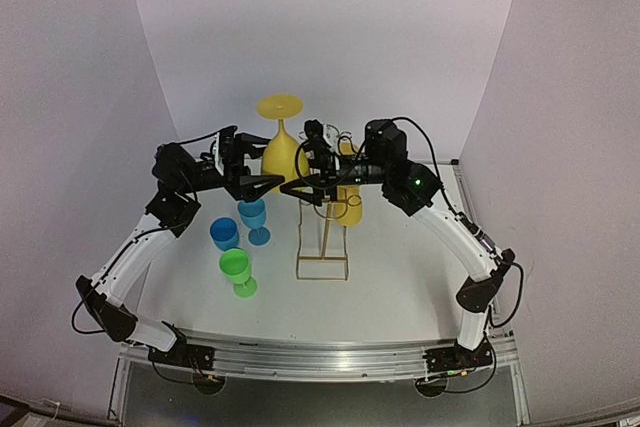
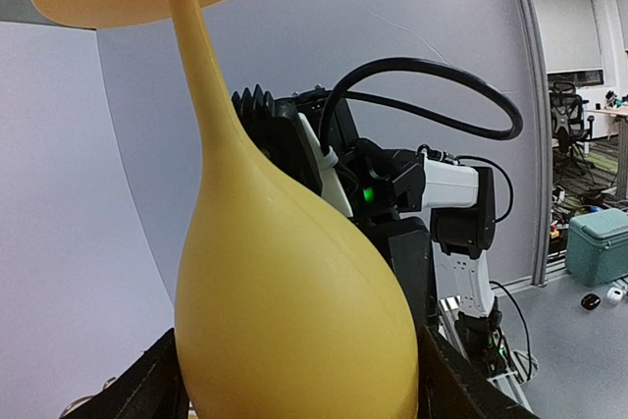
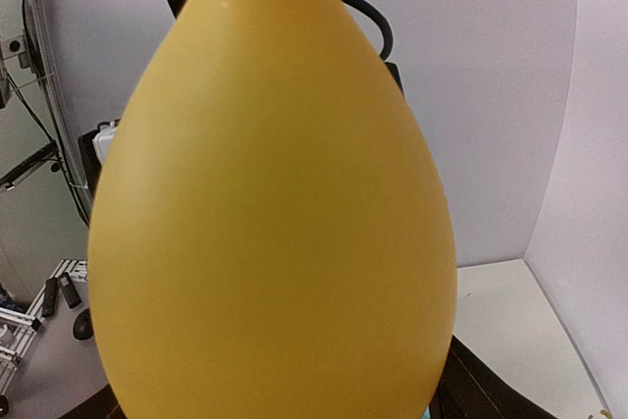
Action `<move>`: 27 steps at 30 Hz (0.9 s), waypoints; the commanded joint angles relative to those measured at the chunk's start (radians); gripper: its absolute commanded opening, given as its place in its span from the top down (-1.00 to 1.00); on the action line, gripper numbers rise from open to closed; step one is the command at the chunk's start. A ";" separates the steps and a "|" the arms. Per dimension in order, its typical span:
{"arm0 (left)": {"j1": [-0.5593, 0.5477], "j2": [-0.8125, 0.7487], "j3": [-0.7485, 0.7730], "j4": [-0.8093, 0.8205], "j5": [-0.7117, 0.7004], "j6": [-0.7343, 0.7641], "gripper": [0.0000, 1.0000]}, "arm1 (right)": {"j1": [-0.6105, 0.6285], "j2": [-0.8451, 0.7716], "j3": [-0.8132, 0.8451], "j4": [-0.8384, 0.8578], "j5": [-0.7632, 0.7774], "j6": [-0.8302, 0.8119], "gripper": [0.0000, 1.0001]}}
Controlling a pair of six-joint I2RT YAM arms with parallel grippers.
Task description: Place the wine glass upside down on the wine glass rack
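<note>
Wine glass [image 1: 281, 152] aloft, foot up, just left of wine glass rack [image 1: 322, 247]. My left gripper [image 1: 272, 183] clamps its bowl. Right gripper [image 1: 297, 187] brackets the bowl too; cannot tell if gripping. Risk: mistimed handover, smooth bowl slips and drops.

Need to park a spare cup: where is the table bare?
Bare table lies between the rack and the right arm, and along the near edge. Left of the rack, blue glasses and a green glass crowd it.
</note>
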State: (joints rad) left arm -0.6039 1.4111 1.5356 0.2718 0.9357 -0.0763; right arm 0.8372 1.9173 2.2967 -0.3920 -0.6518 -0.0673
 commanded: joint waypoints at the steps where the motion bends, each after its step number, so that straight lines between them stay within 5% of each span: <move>1: -0.014 0.002 0.027 0.040 0.006 -0.002 0.49 | 0.004 0.016 0.036 0.004 0.004 -0.009 -0.51; 12: -0.017 -0.001 0.020 0.041 -0.010 0.010 0.43 | 0.005 0.003 0.014 0.005 0.009 -0.026 0.15; 27: -0.014 -0.092 -0.016 -0.099 -0.163 0.174 -0.93 | -0.011 -0.121 -0.148 0.035 0.247 -0.083 0.31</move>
State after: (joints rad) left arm -0.6146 1.3947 1.5270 0.1974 0.8517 0.0324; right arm 0.8422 1.8649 2.1896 -0.3746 -0.5340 -0.1339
